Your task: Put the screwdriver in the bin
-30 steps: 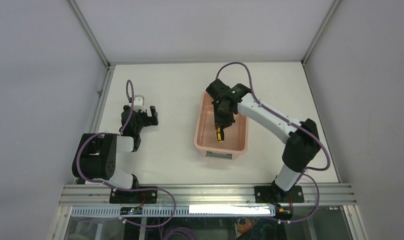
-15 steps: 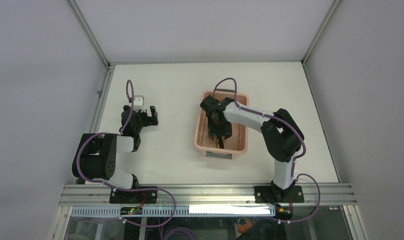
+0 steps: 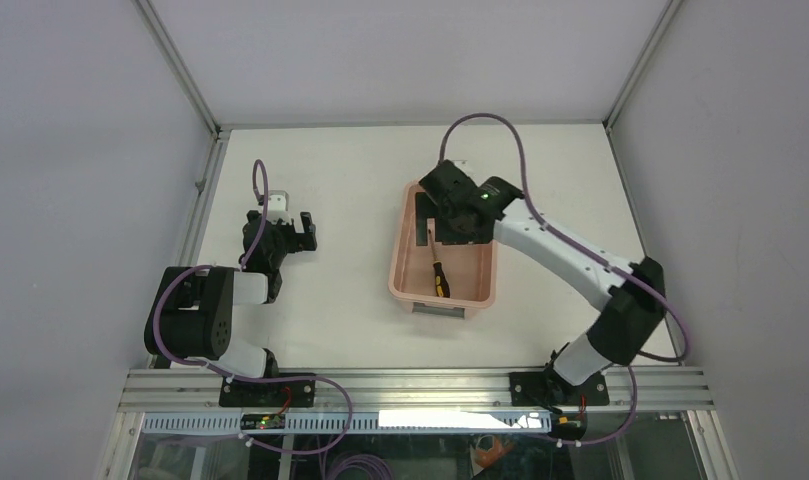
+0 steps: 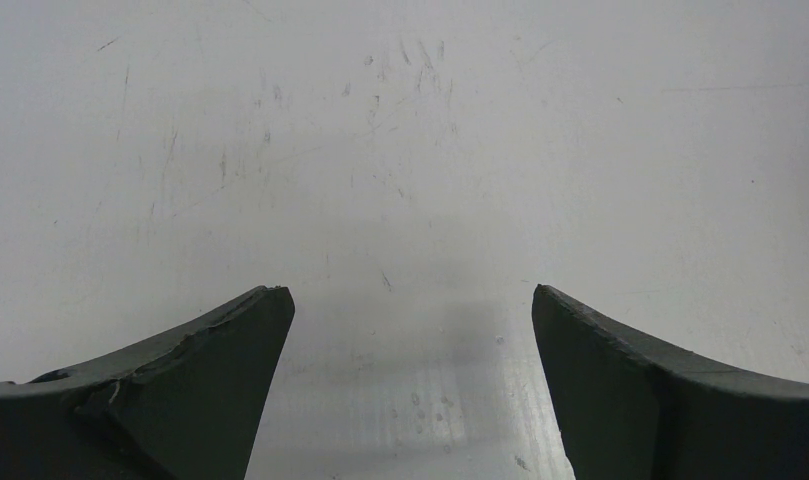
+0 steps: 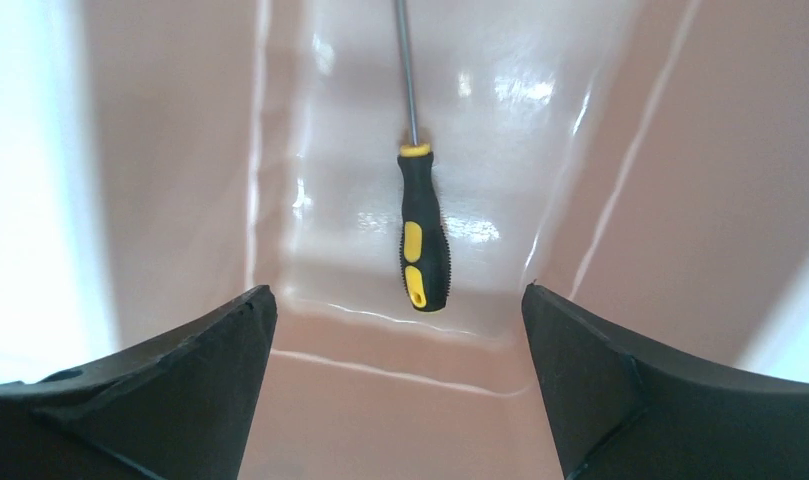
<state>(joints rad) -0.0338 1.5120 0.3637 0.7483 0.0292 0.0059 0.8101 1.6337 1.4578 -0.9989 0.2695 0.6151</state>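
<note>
**Both sets of jaws parted**

Your left arm (image 3: 205, 305) sits folded close to its base, the left gripper (image 3: 308, 231) tipped downward, fingers spread wide. Your right arm (image 3: 560, 250) reaches far forward, wrist tipped downward, the right gripper (image 3: 430, 222) likewise gaping and empty.

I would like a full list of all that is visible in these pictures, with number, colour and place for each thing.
screwdriver: one, yellow-and-black handle, dark shaft, lying flat on the bin floor, nothing touching it
bin: one, salmon pink, on the right half of the table
table: one, white, scratched
rail: one, grey metal, along the near edge, under the arm bases
cables: purple, one along each arm
left fingers: two, black, open, over bare table
right fingers: two, black, open, over the bin's far end
</note>
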